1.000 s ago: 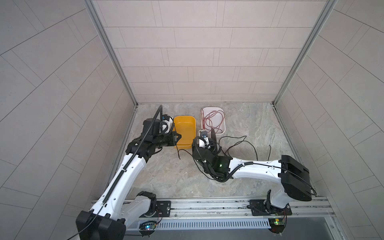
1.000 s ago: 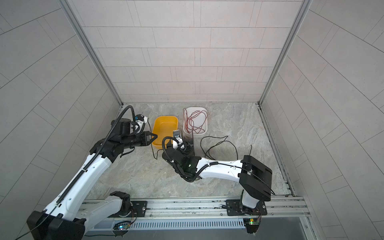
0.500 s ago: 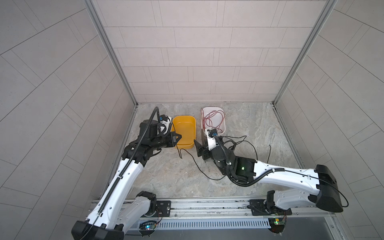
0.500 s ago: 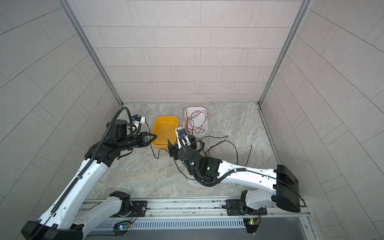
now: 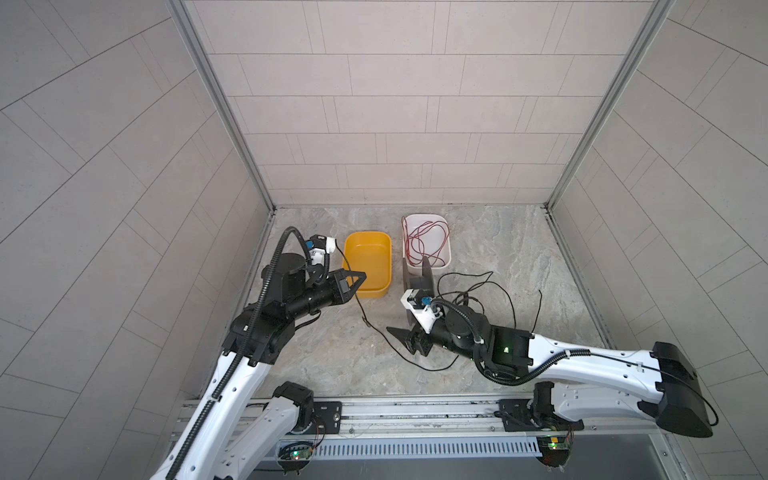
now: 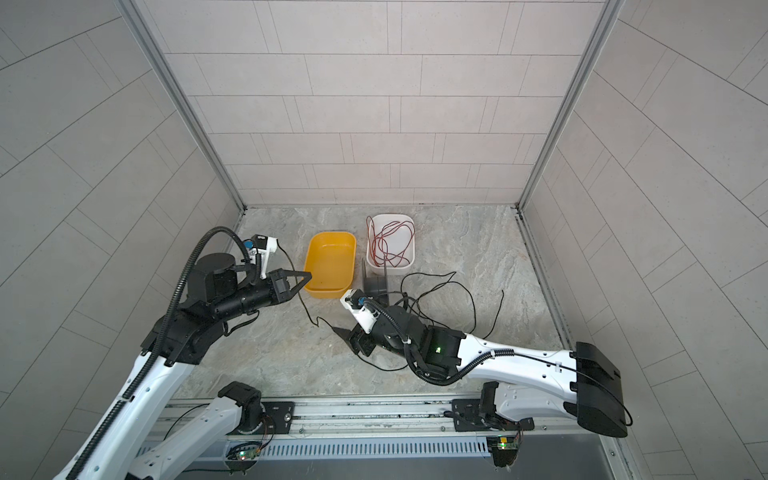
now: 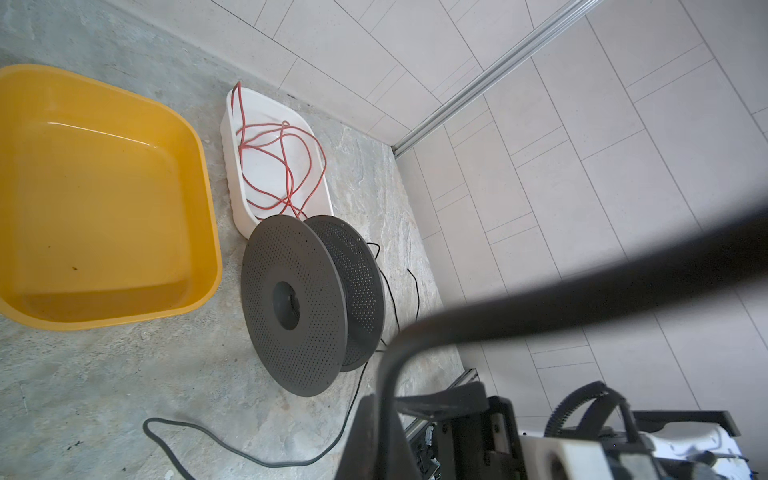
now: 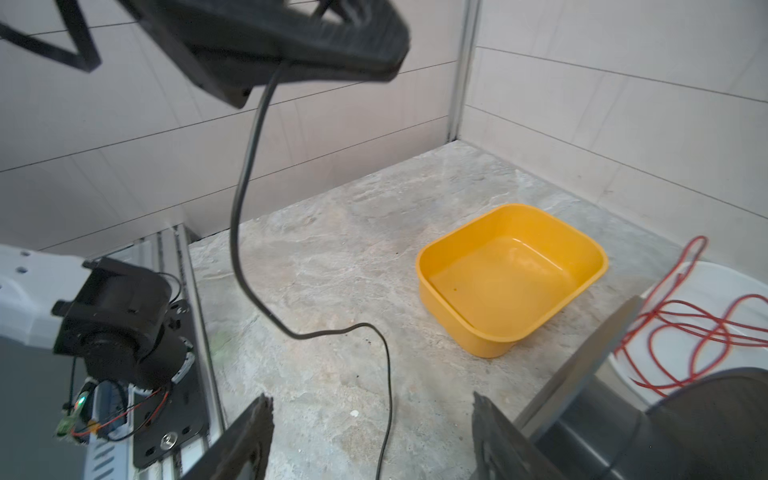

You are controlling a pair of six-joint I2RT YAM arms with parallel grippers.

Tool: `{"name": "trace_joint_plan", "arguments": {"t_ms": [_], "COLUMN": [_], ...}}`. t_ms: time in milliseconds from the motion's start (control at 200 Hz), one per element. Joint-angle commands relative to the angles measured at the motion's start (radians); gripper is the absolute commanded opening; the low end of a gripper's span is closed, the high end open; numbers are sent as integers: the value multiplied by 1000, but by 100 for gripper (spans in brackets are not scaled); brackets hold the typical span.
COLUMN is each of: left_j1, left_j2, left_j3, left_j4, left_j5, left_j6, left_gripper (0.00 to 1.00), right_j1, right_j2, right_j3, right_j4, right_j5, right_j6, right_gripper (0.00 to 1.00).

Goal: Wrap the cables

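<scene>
Fingers (image 8: 316, 45) of the left gripper (image 5: 362, 274) are pressed together on the cable (image 8: 234, 216), pinching it over the near left side of the yellow bin (image 5: 376, 292). Grip and place read much the same as a second ago. From the pinch the cable drops to the stone floor (image 5: 324, 357) and runs between the fingers (image 8: 249, 444) of the right gripper (image 5: 405, 340). It ends in loose loops on the floor to the right of the grey spool (image 7: 316, 332). Right fingers stand wide apart with nothing held; the cable lies between them, and contact cannot be told. Change noted: half a second ago the right gripper sat up beside the spool. Now it is nearer the front rail, arm stretched low over the floor. The spool stands on edge just beside the white bin (image 5: 424, 215) holding the red wire (image 7: 288, 174); no shift seen.
</scene>
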Motion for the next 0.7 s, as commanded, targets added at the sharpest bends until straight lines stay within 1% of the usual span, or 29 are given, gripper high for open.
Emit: {"name": "trace_joint_plan", "arguments": {"t_ms": [0,105,180,200,225,385,505,696], "left_j1": [-12,-17,-18,-19,-20,-24,-26,-26], "left_j2": [-23,-24,-20,-19,-16,-8,-8,-8], "left_j3": [-6,-11,-16,-17,-17,-22,-22,-34], "left_j4": [10,22,39,45,52,83,92,97], "left_j5": [-19,-37,-38,-37,-36,-38,-32,-29], "left_j6": [-35,-35,-34,-34,-62,-75,-80,-76], "left_gripper": [0,0,0,0,0,0,0,0], "right_j1": [6,12,17,18,19,23,25,24], "right_j2": [18,39,58,66,77,163,221,246], "right_j3": [0,-15,-23,-18,-10,50,88,89], "right_j4": [128,210,270,276,278,319,325,363], "right_j5": [-139,-177,-173,-174,-174,-166,-123,-74], "right_j6": [-38,-38,-37,-39,-44,-49,-56,-47], "right_gripper": [71,68,66,66,65,62,56,43]}}
